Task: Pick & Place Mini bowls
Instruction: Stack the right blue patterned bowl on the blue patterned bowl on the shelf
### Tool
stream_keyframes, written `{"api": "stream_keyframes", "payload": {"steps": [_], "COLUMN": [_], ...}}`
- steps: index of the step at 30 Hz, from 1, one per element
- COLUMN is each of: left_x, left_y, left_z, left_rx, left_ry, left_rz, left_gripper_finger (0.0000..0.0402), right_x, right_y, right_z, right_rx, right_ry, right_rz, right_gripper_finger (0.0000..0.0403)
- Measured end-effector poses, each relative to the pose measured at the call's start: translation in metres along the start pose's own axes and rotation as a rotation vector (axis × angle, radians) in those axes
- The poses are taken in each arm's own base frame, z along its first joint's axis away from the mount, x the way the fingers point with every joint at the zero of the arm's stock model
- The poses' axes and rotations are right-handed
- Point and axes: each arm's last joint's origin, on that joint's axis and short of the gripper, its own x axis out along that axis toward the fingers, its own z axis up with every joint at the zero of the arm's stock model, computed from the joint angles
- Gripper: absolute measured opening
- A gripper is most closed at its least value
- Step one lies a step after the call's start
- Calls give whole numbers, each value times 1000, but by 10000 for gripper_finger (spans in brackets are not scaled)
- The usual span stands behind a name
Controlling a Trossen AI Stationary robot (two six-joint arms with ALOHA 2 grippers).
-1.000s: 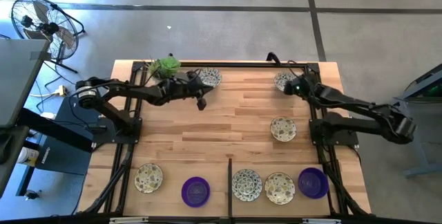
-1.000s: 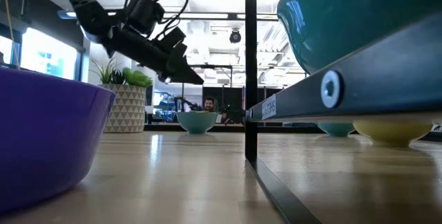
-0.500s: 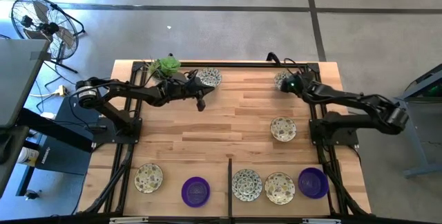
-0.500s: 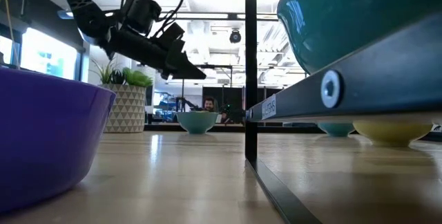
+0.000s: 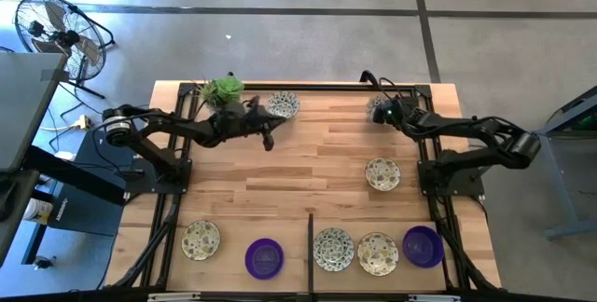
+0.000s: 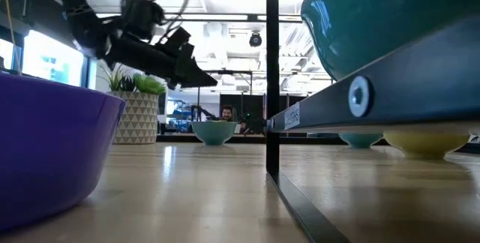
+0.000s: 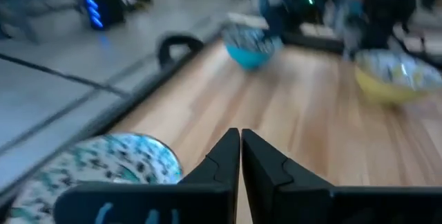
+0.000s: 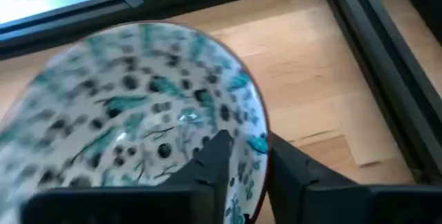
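My right gripper (image 5: pixel 379 113) is at the table's far right, shut on a cream bowl with a green-dark speckle (image 8: pixel 131 106) that sits on the wood. My left gripper (image 5: pixel 269 140) is shut and empty, above the table just near of another speckled bowl (image 5: pixel 283 104), which also shows in the left wrist view (image 7: pixel 103 165). A third speckled bowl (image 5: pixel 382 173) lies on the right half. Along the near edge lie speckled bowls (image 5: pixel 201 239) (image 5: pixel 333 249) (image 5: pixel 377 253) and purple bowls (image 5: pixel 264 257) (image 5: pixel 423 245). My right gripper has the speckled bowl by its rim (image 8: pixel 264 137) on the side toward the table's right. One finger (image 8: pixel 215 156) is inside the bowl and one (image 8: pixel 293 172) is outside. The fingers slant down from the table's right. The bowl's base looks to be on the table.
A pale patterned pot with a green plant (image 5: pixel 224 88) stands at the far edge beside my left arm. A black rail (image 5: pixel 310 255) juts from the near edge between the bowls. Black frame bars run along the table's edges. Bare wood lies in the middle.
My right gripper has gone toward the table's left, over the far-right speckled bowl, and its fingers now stand astride the rim. My left gripper has barely moved, still shut.
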Motion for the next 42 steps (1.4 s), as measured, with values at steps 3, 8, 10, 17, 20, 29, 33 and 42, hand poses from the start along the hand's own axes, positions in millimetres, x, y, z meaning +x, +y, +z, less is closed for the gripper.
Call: {"api": "stream_keyframes", "payload": {"steps": [3,8,10,17,20,29,33,42], "left_x": [-9,-15,-17,-18,-18,-18,-18,-18], "left_y": [2,4,5,4,3,0,-2,-2], "left_z": [-5,-12,-11,-10,-8,-6,-5,-6], "left_rx": [-13,26,32,34,32,45,53,64], "left_ry": [-78,-72,-78,-86,-114,-134,-140,-130], "left_rz": [65,152,168,160,105,-9,-48,-50], "left_gripper_finger": [12,12,12,12,12,12,12,12], "right_x": [1,0,-1,-23,-41,-81,-81,-87], "right_y": [2,7,9,44,65,118,139,161], "right_z": [1,3,4,19,25,-8,-37,-70], "right_rx": [5,-5,-19,-163,-261,-583,-735,-910], "right_ry": [-6,-13,-2,41,79,245,339,398], "right_rz": [17,75,117,287,382,498,534,578], "right_gripper_finger": [23,18,21,7,15,10,15,10]}}
